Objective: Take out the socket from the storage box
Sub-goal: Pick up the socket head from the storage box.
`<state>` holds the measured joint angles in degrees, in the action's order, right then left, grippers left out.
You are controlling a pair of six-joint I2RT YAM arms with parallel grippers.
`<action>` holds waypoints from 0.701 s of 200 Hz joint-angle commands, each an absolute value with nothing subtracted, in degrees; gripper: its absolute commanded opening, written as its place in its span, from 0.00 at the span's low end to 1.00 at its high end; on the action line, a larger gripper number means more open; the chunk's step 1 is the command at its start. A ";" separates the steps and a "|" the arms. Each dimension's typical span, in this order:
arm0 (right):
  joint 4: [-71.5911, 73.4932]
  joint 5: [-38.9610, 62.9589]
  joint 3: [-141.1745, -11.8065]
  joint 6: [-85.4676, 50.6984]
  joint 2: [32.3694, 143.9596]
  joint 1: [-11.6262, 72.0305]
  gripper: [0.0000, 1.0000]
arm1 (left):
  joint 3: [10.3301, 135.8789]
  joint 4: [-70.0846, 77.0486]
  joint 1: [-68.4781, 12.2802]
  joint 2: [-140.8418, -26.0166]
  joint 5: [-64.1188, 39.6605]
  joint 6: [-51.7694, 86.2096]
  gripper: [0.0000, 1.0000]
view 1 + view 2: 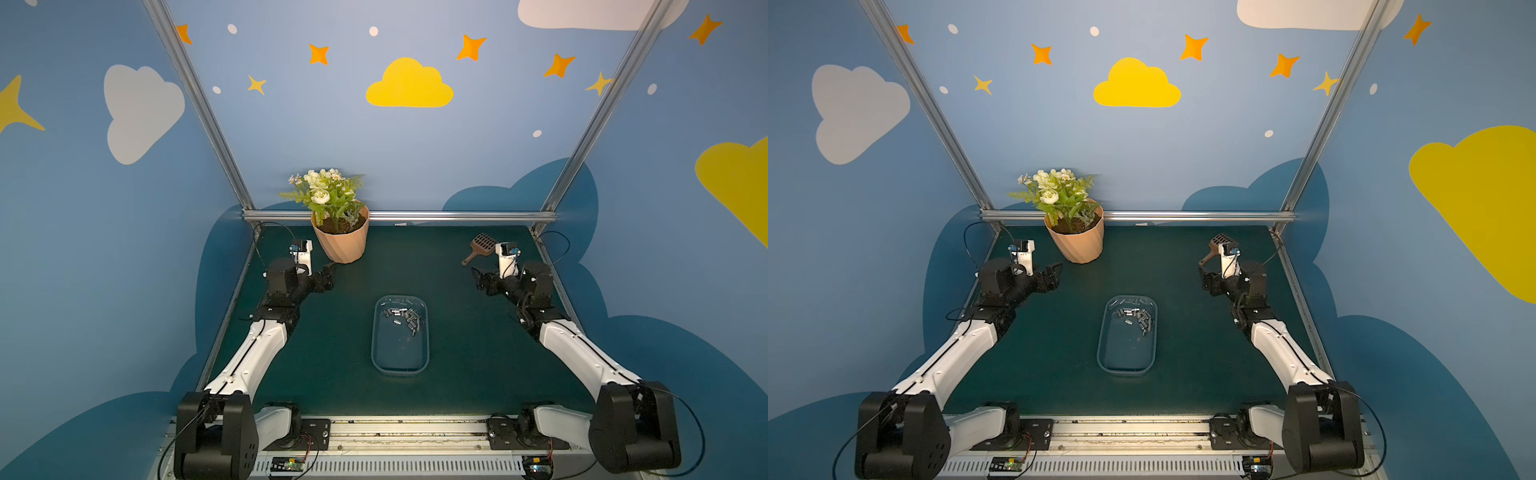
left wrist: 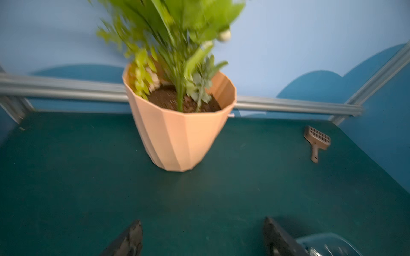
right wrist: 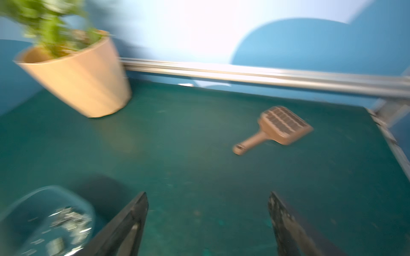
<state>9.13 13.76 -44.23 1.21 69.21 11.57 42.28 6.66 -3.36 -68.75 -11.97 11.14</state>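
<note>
The storage box [image 1: 401, 355] [image 1: 1126, 353], a shallow translucent bluish tub, lies in the middle of the green mat. Several small metal sockets [image 1: 405, 318] [image 1: 1136, 319] are heaped at its far end. My left gripper [image 1: 332, 271] [image 1: 1057, 271] hovers left of and beyond the box, near the flowerpot. It is open, with only mat between its fingers, and so it also shows in its wrist view [image 2: 203, 222]. My right gripper [image 1: 476, 276] [image 1: 1204, 277] hangs right of and beyond the box, open and empty [image 3: 207, 195]. A corner of the box [image 2: 328, 243] [image 3: 44, 199] shows blurred in each wrist view.
A peach ribbed flowerpot [image 1: 340, 243] [image 1: 1076, 245] [image 2: 182, 137] [image 3: 84, 75] with green and white flowers stands at the back left. A brown slotted scoop [image 1: 482, 245] [image 1: 1220, 243] [image 2: 317, 141] [image 3: 281, 126] lies at the back right. An aluminium rail [image 1: 457, 216] runs along the mat's far edge.
</note>
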 commanded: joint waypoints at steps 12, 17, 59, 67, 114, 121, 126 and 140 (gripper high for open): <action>-11.29 21.12 -51.44 2.96 68.94 18.12 0.73 | 42.63 -2.46 -7.54 -69.52 -18.74 20.09 0.77; -12.26 22.04 -52.10 3.14 69.20 19.20 0.72 | 42.47 -2.84 -8.15 -69.69 -18.82 20.92 0.76; -16.50 24.96 -56.07 4.19 73.39 27.59 0.64 | 39.93 -0.62 -11.92 -70.51 -18.72 26.73 0.72; -17.55 25.17 -56.84 4.48 74.79 28.87 0.60 | 39.74 -1.19 -12.12 -71.02 -18.21 27.57 0.72; -20.27 22.88 -60.12 4.25 82.27 36.47 0.56 | 38.72 -3.37 -12.55 -72.94 -18.76 30.73 0.69; -21.38 21.50 -61.20 4.77 83.48 37.88 0.55 | 38.84 -4.15 -12.57 -73.03 -17.97 31.04 0.69; -22.17 20.68 -61.90 5.10 84.29 38.64 0.55 | 39.02 -5.09 -12.59 -73.23 -16.93 31.25 0.69; -23.99 18.95 -63.65 5.31 86.75 40.55 0.55 | 39.93 -7.55 -12.48 -73.68 -14.35 31.31 0.68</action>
<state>-19.18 22.04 -59.66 4.08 84.23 37.67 39.20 -3.49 -12.40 -73.19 -17.19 29.93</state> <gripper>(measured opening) 0.550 0.688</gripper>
